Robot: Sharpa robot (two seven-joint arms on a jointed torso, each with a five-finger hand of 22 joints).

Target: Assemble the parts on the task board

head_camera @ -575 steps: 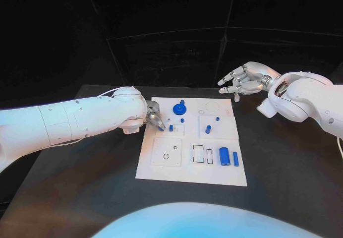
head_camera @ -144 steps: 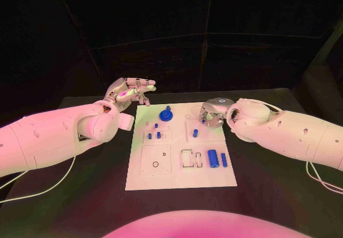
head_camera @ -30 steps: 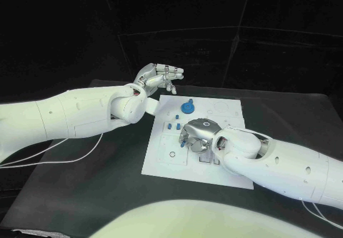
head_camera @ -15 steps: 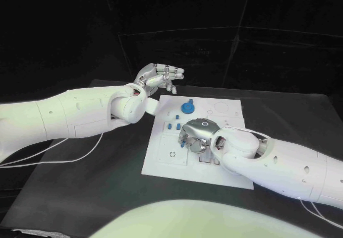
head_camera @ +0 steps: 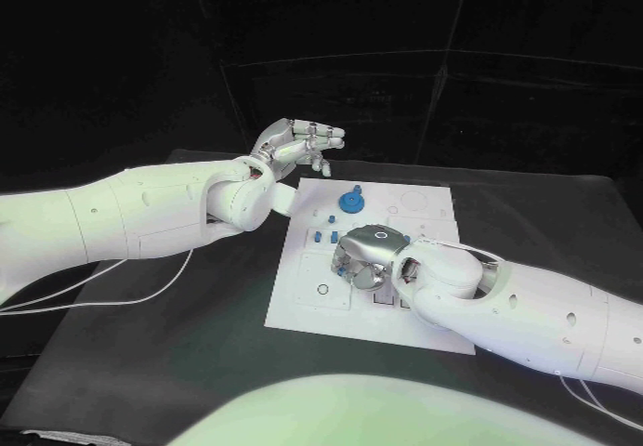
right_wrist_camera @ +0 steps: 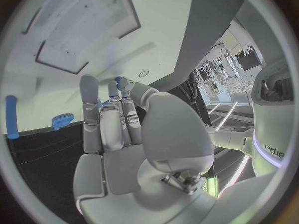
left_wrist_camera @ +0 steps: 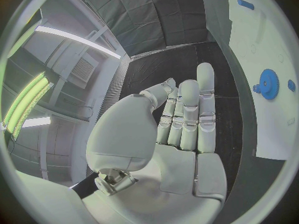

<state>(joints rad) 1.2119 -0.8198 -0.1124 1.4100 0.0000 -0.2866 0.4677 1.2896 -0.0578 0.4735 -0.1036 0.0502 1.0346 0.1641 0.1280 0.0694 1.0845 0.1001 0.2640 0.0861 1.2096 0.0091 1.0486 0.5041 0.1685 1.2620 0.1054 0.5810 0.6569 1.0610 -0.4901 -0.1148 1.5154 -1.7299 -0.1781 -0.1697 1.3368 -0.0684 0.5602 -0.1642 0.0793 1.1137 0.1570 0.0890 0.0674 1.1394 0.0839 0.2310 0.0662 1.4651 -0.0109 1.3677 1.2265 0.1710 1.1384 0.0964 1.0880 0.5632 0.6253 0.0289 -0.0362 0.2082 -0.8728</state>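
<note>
The white task board [head_camera: 302, 311] lies mid-table. At its far end stands a blue gear [head_camera: 352, 201], with three small blue pegs [head_camera: 323, 237] closer in. My right hand [head_camera: 364, 260] hovers low over the board's middle and hides the parts beneath it. In the right wrist view, my thumb and a finger pinch a small blue part [right_wrist_camera: 117, 81] over the board [right_wrist_camera: 156, 15]. A long blue cylinder [right_wrist_camera: 9, 117] and the gear [right_wrist_camera: 61, 120] also lie there. My left hand [head_camera: 297, 144] is raised beyond the board's far left corner, fingers straight and holding nothing [left_wrist_camera: 187, 119].
The board has a square recess [right_wrist_camera: 81, 30] and a small ring hole [head_camera: 323, 289]. Black tabletop [head_camera: 175, 344] surrounds the board. My left arm [head_camera: 134, 218] lies along the board's left side, and white cables [head_camera: 148, 279] trail under it.
My right hand has edged a little toward the board's left side and sits lower over its middle. The left hand stays raised in the same place.
</note>
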